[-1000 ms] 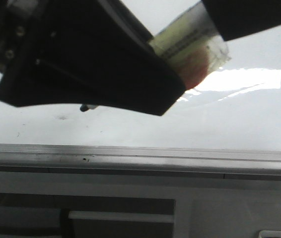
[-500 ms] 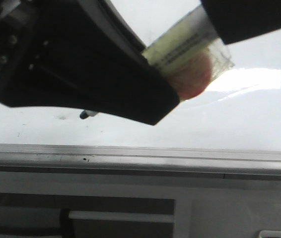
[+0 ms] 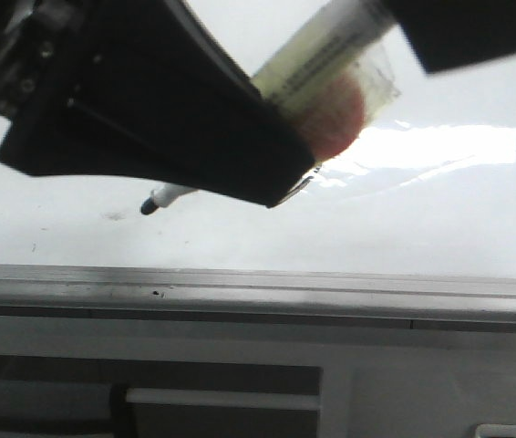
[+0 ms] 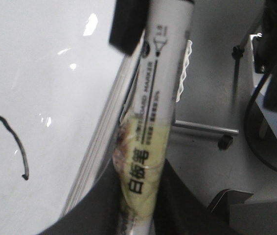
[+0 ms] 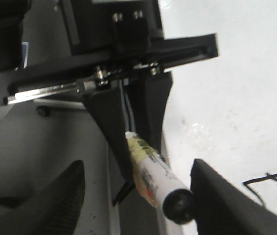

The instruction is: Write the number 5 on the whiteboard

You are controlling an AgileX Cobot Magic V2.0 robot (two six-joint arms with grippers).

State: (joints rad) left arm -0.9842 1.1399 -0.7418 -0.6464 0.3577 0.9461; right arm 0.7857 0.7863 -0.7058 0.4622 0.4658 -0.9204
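The left gripper (image 3: 281, 160) is clamped on a marker (image 4: 150, 132), its dark fingers (image 5: 148, 105) pressed against the taped, yellowish part of the white barrel. The marker slants down across the whiteboard (image 3: 404, 228), and its black tip (image 3: 149, 207) sits at or just above the glossy surface near the board's front edge; from the front view contact cannot be told for sure. A reddish patch shows on the tape around the barrel. In the left wrist view a thin black curved stroke (image 4: 9, 142), part of the number 5, lies on the white surface well apart from the barrel, and in the right wrist view straight black lines (image 5: 270, 178) show on the board beside the marker's dark rounded cap. The right gripper (image 5: 143, 196) shows only as two dark blurred fingers set wide apart, with the marker's dark rounded cap between them. A grey metal rail (image 3: 258, 285) runs along the board's front edge.
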